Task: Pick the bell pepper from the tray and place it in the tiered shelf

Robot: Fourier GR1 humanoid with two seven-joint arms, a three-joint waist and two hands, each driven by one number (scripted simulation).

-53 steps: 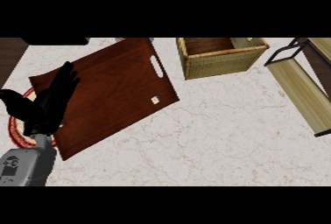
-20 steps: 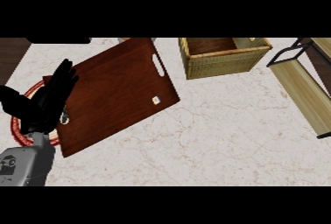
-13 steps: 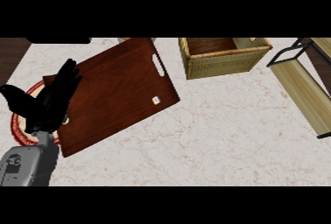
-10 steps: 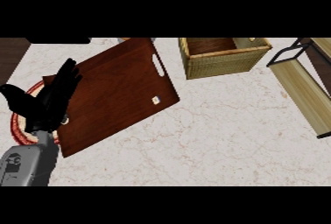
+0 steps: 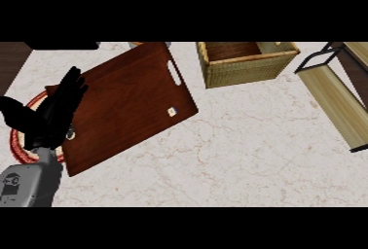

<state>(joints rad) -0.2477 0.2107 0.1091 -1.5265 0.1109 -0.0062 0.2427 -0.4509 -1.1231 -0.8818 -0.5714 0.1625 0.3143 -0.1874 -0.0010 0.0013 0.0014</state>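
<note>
your left hand hangs over the tray's left edge, fingers spread open, likely readying a grasp, though no pepper shows; the shelf sits well apart at right.

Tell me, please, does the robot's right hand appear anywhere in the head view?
No, only the left hand shows, over the left end of the wooden tray.
</note>
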